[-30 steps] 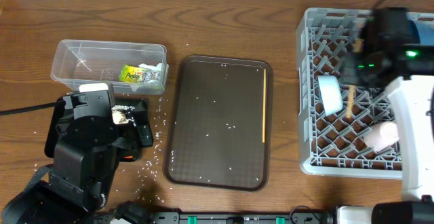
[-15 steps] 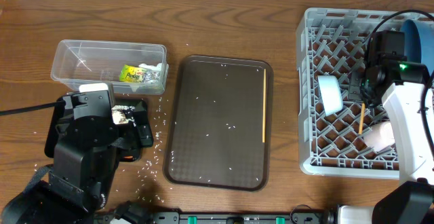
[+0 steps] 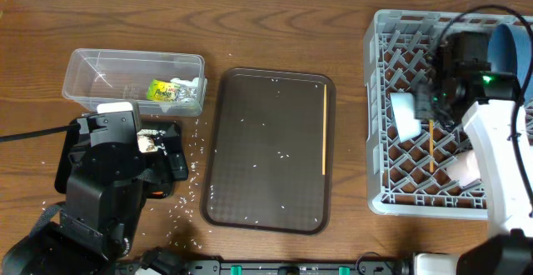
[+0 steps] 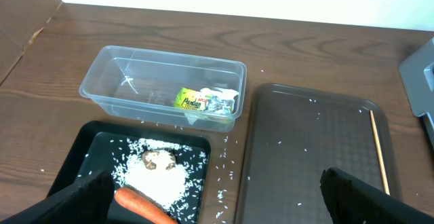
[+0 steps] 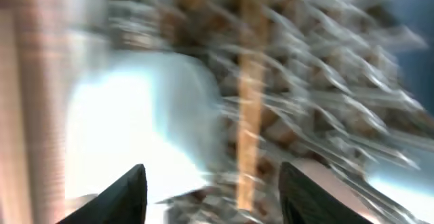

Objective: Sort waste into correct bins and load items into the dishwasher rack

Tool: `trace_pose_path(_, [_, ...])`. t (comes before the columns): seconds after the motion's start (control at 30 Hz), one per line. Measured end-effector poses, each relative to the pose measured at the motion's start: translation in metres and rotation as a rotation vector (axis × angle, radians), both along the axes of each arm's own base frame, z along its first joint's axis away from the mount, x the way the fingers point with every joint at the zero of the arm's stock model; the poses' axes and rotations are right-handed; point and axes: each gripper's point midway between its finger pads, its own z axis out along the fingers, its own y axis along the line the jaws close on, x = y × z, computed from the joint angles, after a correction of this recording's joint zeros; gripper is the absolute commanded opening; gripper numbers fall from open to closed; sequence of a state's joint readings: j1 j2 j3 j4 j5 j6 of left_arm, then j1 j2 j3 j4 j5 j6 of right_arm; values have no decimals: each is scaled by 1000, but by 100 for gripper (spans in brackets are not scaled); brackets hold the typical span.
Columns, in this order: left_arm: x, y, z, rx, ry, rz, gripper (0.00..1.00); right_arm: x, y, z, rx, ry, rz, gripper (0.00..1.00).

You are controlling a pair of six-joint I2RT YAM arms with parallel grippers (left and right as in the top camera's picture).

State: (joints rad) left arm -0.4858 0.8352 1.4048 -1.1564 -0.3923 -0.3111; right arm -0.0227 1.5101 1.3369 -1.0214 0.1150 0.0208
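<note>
- clear plastic tub, thin see-through walls, has the crumpled yellow-green and silver wrapper in it
- shallow black tray just beside the tub: lumpy brown food scrap on a heap of white rice grains, smooth orange carrot at the near edge
- brown serving tray, rounded corners, one thin wooden chopstick along its right side
- grey rack, open peg lattice: white bowl, blue dish in the far corner, pinkish cup, second chopstick lying on the lattice
- left gripper spread wide over the black tray, nothing in it
- right gripper over the rack, super blurry view, fingers apart, second chopstick between them but not pinched
</note>
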Motion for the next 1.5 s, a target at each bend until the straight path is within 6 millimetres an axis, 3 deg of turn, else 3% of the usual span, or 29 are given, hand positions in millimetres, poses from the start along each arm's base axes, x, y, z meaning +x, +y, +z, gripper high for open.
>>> trace_pose_path(0.03, [0, 0, 0, 0, 0, 0, 98, 5, 21, 10, 51, -38, 54, 49])
trace_pose_path(0.13, [0, 0, 0, 0, 0, 0, 98, 11, 80, 41, 173, -151, 198, 32])
trace_pose_path(0.23, [0, 0, 0, 0, 0, 0, 98, 5, 137, 64, 263, -218, 303, 36])
trace_pose_path(0.33, [0, 0, 0, 0, 0, 0, 98, -4, 179, 61, 306, -198, 351, 37])
trace_pose_path(0.43, [0, 0, 0, 0, 0, 0, 98, -8, 206, 33, 299, -119, 322, 38])
trace_pose_path(0.57, [0, 0, 0, 0, 0, 0, 98, -5, 220, -28, 221, 21, 230, 40])
trace_pose_path(0.7, [0, 0, 0, 0, 0, 0, 98, 2, 220, -86, 166, 125, 114, 39])
trace_pose_path(0.83, [0, 0, 0, 0, 0, 0, 98, 13, 219, -121, 148, 148, 44, 40])
trace_pose_path(1.27, [0, 0, 0, 0, 0, 0, 98, 16, 200, -165, 121, 233, -51, 38])
trace_pose_path(1.3, [0, 0, 0, 0, 0, 0, 98, 16, 200, -165, 121, 232, -52, 35])
trace_pose_path(1.43, [0, 0, 0, 0, 0, 0, 98, 17, 202, -165, 133, 230, -46, 5])
trace_pose_path(1.5, [0, 0, 0, 0, 0, 0, 98, 18, 206, -165, 147, 230, -38, 1])
